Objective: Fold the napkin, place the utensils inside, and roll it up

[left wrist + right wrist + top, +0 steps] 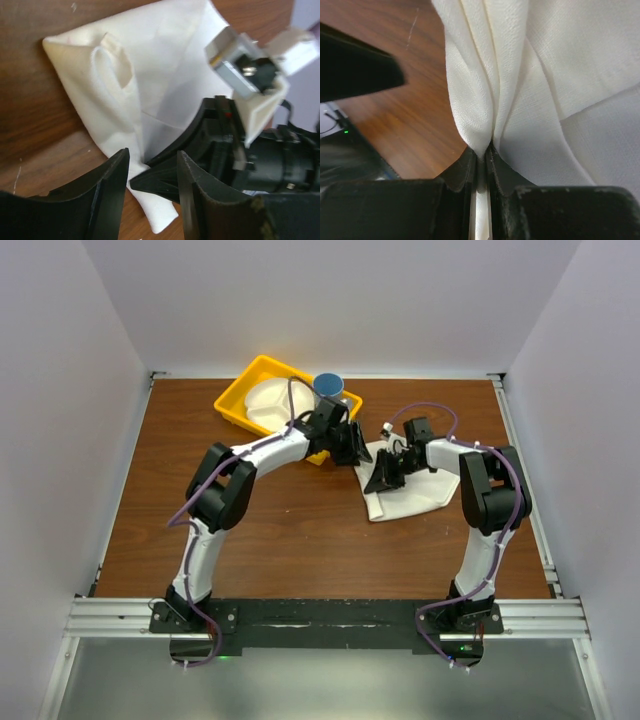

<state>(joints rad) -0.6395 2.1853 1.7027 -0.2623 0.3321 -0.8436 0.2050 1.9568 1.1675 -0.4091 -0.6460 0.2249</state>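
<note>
Right gripper (481,156) is pinching the thin white cloth napkin (545,75); left gripper (152,162) is hovering open just beside. Crowded like that, I'm guessing they're risking a bump.

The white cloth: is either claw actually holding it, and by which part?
Yes. The right gripper pinches the napkin by a bunched fold at its edge. The left gripper is open beside it, holding nothing.

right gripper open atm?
No: in the right wrist view the right gripper has its jaws pressed together on a bunched fold of the napkin.
</note>
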